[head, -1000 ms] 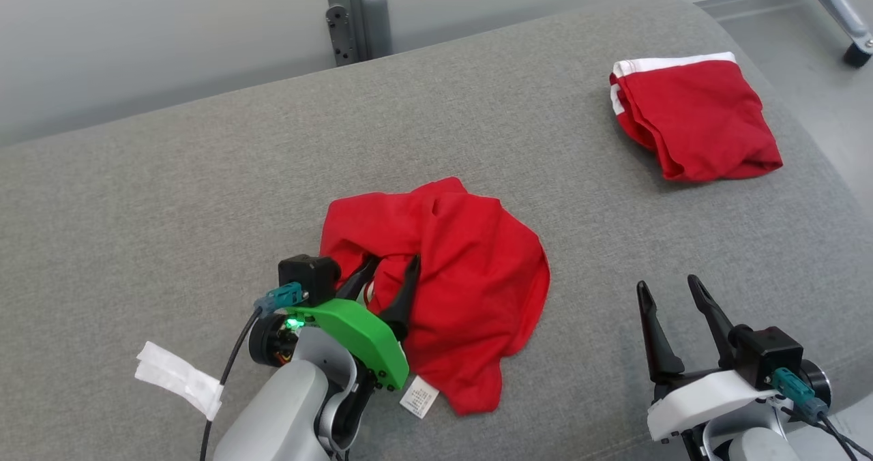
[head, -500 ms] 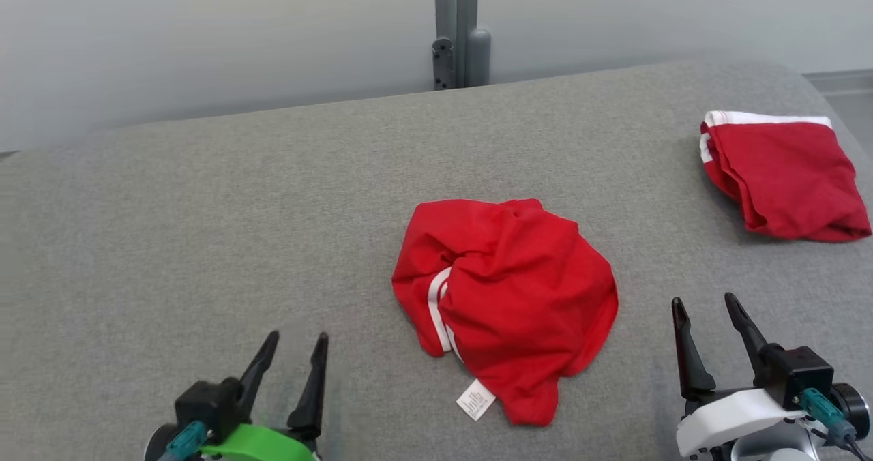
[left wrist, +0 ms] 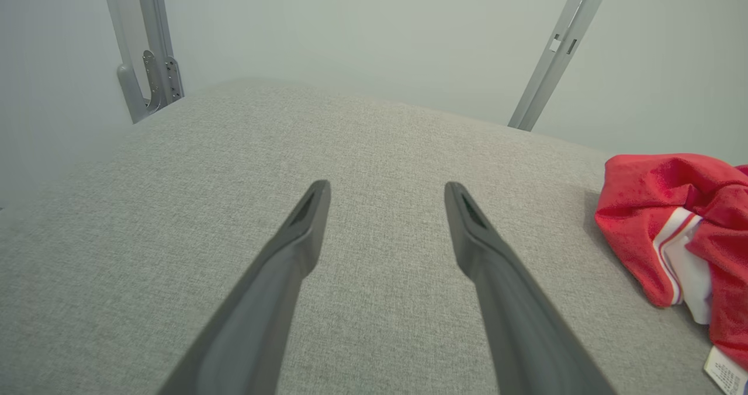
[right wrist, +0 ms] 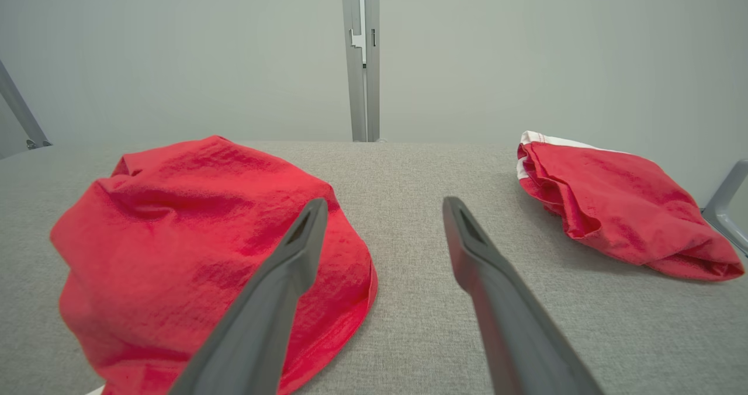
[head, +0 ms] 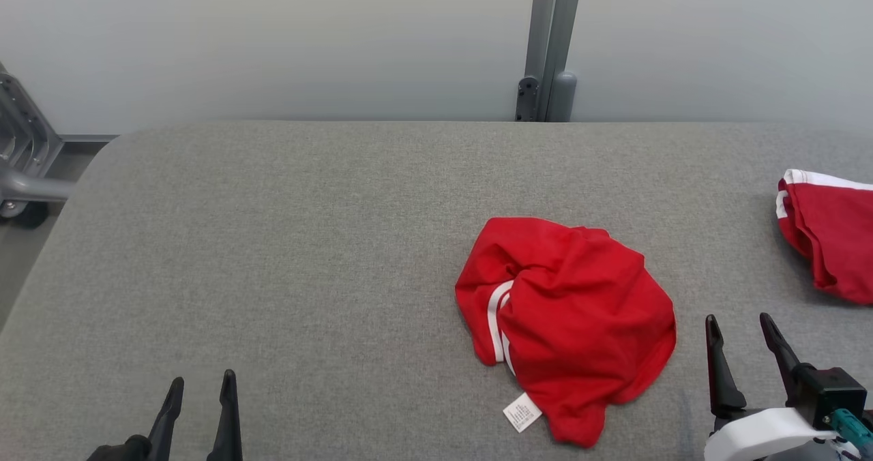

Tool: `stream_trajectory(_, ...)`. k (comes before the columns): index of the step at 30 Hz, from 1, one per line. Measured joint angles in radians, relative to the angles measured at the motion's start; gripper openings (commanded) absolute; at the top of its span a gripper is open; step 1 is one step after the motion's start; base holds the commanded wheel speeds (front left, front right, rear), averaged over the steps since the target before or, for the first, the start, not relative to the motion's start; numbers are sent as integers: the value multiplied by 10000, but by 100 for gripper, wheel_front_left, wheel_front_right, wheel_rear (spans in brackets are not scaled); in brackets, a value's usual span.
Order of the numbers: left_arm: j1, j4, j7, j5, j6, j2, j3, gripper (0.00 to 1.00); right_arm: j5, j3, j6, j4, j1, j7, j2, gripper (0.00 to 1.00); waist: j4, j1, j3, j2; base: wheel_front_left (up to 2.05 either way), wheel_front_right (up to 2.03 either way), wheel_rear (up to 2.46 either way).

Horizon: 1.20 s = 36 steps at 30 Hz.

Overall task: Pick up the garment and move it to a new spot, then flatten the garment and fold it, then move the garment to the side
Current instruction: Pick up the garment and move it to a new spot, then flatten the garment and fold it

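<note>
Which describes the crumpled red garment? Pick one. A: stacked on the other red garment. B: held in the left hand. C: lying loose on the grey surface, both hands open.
C: the crumpled garment lies on the grey surface, the left hand and right hand open and apart from it.

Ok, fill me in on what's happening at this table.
A two-armed robot is working on a crumpled red garment lying in a heap on the grey padded table. Nothing is held: the left gripper and right gripper are both open, apart from it, one on each side. It is not yet flattened or folded. A second red garment lies folded at the far right.
</note>
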Motion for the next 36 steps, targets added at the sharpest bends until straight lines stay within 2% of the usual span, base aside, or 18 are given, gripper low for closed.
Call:
stream_trajectory(3, 82, 6, -2, 305, -293, -391, 635, 100, 52, -132, 0, 35, 125, 0, -6, 100, 81, 0, -117, 0, 0, 0, 0)
stream_trajectory(10, 237, 163, -15, 884, -510, -729, 1126, 100, 54, -81, 0, 132, 163, 0, -4, 100, -107, 0, -110, 0, 0, 0, 0)
stream_trajectory(18, 158, -19, -15, 867, -523, -648, 621, 100, 71, 36, 0, 150, 123, 0, -4, 100, -270, 0, -29, 0, 0, 0, 0)
stream_trajectory(36, 120, 35, -15, 709, -525, -464, 297, 100, 61, 98, 0, 128, 88, 0, -4, 100, -667, 0, 7, 0, 0, 0, 0)
